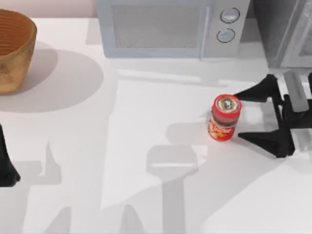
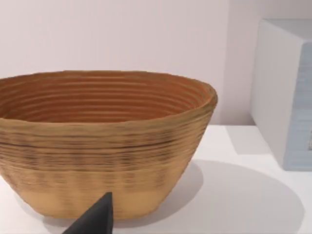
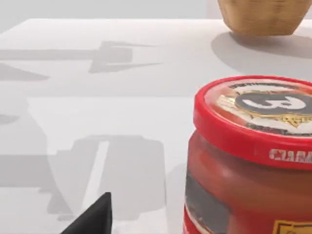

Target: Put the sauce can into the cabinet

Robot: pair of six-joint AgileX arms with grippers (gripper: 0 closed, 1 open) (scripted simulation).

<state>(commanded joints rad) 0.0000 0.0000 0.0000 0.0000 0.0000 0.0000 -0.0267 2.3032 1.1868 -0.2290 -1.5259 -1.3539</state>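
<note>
Can [image 1: 224, 118] stands upright on the white table [image 1: 122, 146], right of centre, in front of the microwave [image 1: 170, 27]. My right gripper [image 1: 239, 116] is spread wide, nothing held, its fingers flanking the can's right side without touching. Left arm parked at the table's left edge, near the woven basket [image 1: 14, 48]; I cannot tell its fingers' state. Cabinet [image 1: 285, 31] at top right. I judge the can rigid, light, with smooth and possibly slippery walls; grasp mid-body, below the red lid.
</note>
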